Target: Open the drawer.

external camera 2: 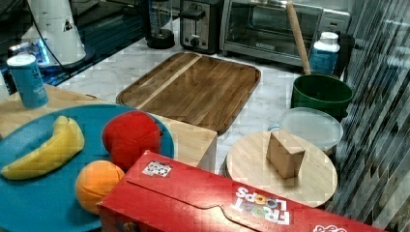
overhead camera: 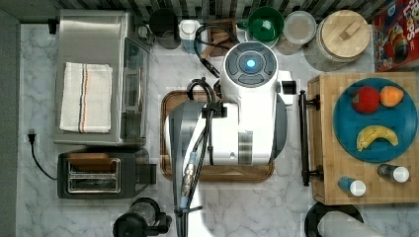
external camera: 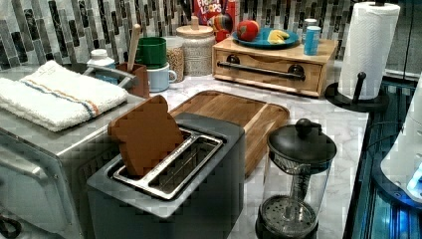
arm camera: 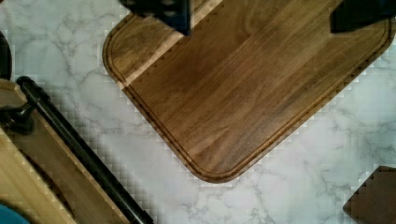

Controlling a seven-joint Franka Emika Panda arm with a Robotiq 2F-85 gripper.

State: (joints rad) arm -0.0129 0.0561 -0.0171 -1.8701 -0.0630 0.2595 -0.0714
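Note:
The drawer (external camera: 268, 69) is the front panel of a light bamboo box (overhead camera: 326, 143) at the top view's right, and it sits flush with the box. Its long black bar handle (overhead camera: 302, 138) (external camera: 261, 71) (arm camera: 79, 154) runs across the panel on two posts. My gripper (arm camera: 261, 23) is open, with two dark fingertips (arm camera: 180, 21) spread wide above the brown wooden tray (arm camera: 243, 93) and nothing between them. It hangs apart from the handle. In the top view my white arm (overhead camera: 247, 113) hovers over the tray, just left of the handle.
A blue plate (overhead camera: 346, 123) of fruit and two small shakers rest on the box. A toaster oven (overhead camera: 94, 74) and a toaster (overhead camera: 99, 173) stand at the top view's left, with a French press (external camera: 293, 184) in front. Jars, mugs and a cereal box (external camera 2: 217, 203) line the back wall, and a paper towel roll (external camera: 368, 50) stands by the box.

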